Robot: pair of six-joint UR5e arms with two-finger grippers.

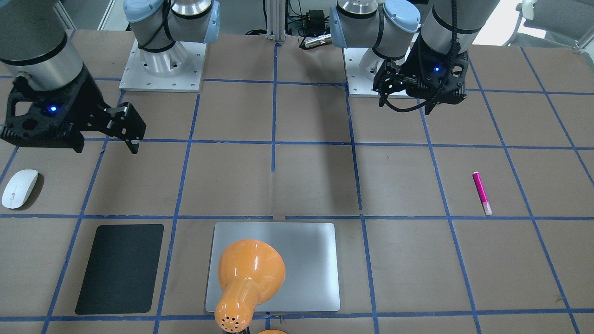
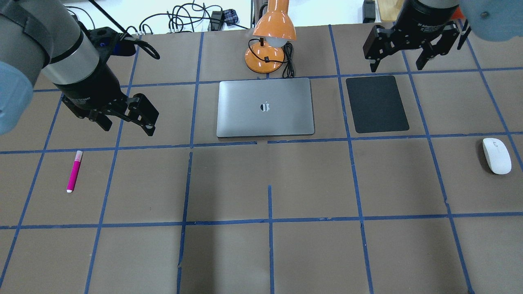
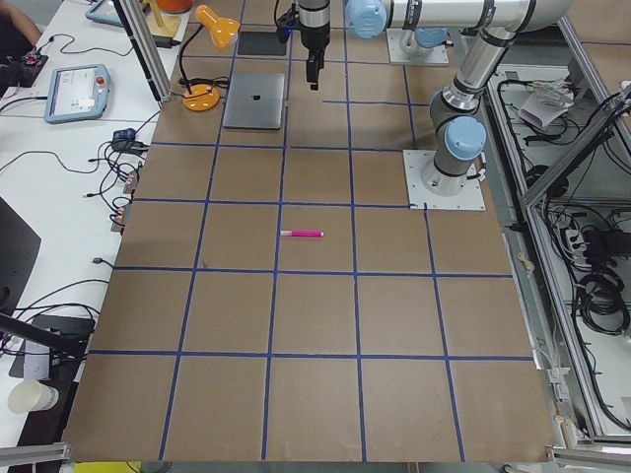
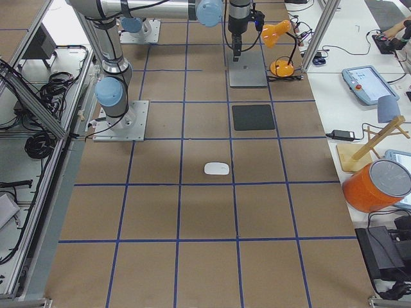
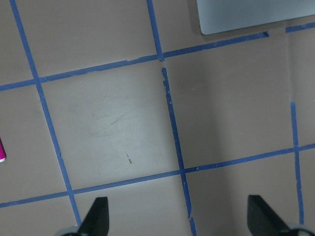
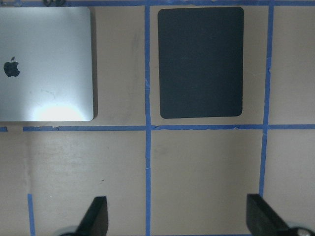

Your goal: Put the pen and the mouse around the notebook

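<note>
The magenta pen (image 2: 74,171) lies on the brown table far to the left of the silver notebook (image 2: 265,107); only a sliver of the pen (image 5: 1,150) shows at the left wrist view's edge. The white mouse (image 2: 496,155) rests far to the right. My left gripper (image 2: 128,128) hangs open and empty above the table between the pen and the notebook. My right gripper (image 2: 396,67) is open and empty, raised over the near edge of a black mat (image 2: 376,104). In the front view the pen (image 1: 481,193), mouse (image 1: 19,188) and notebook (image 1: 306,260) all lie apart.
An orange desk lamp (image 2: 269,36) stands just behind the notebook, its head leaning over it. The black mat lies right of the notebook. Blue tape lines grid the table. Cables run along the far edge.
</note>
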